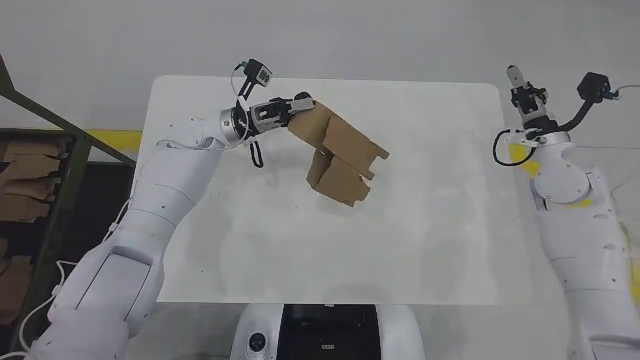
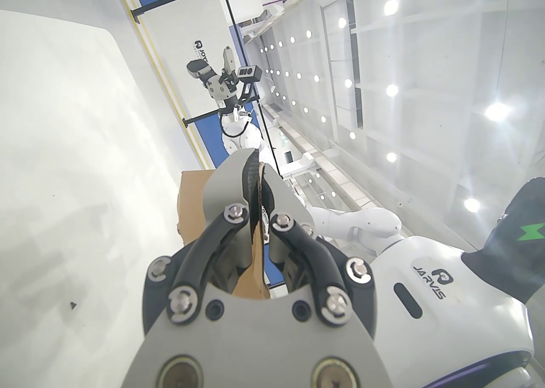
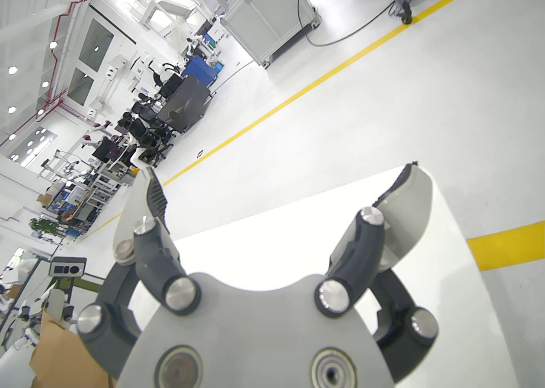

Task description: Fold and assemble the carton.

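A brown cardboard carton (image 1: 338, 152), partly folded with flaps sticking out, hangs in the air over the middle of the white table (image 1: 440, 220), held up at its far left end. My left gripper (image 1: 298, 106) is shut on a flap there; in the left wrist view the cardboard edge (image 2: 254, 211) is pinched between the two grey fingers (image 2: 225, 189). My right gripper (image 1: 515, 78) is off the table's far right corner, pointing away from the carton. In the right wrist view it (image 3: 279, 176) stands open with nothing between its fingers. A corner of the carton (image 3: 64, 353) shows there too.
A dark rack with flat cardboard blanks (image 1: 30, 175) stands left of the table. Yellow floor tape (image 1: 115, 140) runs beside it. Bare table surface spreads to the right and front of the carton.
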Available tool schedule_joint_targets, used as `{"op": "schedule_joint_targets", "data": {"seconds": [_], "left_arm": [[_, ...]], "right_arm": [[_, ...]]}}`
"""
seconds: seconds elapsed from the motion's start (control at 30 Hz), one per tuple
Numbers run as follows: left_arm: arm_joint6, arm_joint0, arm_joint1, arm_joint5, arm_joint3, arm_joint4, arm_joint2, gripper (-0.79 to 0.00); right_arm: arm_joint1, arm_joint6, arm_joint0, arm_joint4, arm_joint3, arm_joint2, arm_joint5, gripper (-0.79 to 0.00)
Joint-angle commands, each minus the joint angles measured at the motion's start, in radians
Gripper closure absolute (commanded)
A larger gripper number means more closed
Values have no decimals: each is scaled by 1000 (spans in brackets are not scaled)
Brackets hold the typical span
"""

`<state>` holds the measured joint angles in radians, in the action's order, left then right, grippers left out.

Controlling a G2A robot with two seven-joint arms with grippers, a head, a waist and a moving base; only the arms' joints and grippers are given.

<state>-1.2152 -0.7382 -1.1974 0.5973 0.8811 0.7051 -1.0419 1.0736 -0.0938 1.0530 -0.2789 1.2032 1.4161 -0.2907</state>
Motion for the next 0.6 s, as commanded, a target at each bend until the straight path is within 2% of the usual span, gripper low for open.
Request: {"op": "schedule_joint_targets", "data": {"seconds": [0.0, 0.33, 0.57], "left_arm": [[0, 0, 0, 0, 0, 0, 0, 0], [0, 0, 0, 0, 0, 0, 0, 0], [0, 0, 0, 0, 0, 0, 0, 0]], "right_arm": [[2, -54, 3, 20, 8, -9, 1, -785], [14, -332, 42, 198, 44, -74, -87, -785], [28, -516, 60, 397, 59, -137, -150, -785]]}}
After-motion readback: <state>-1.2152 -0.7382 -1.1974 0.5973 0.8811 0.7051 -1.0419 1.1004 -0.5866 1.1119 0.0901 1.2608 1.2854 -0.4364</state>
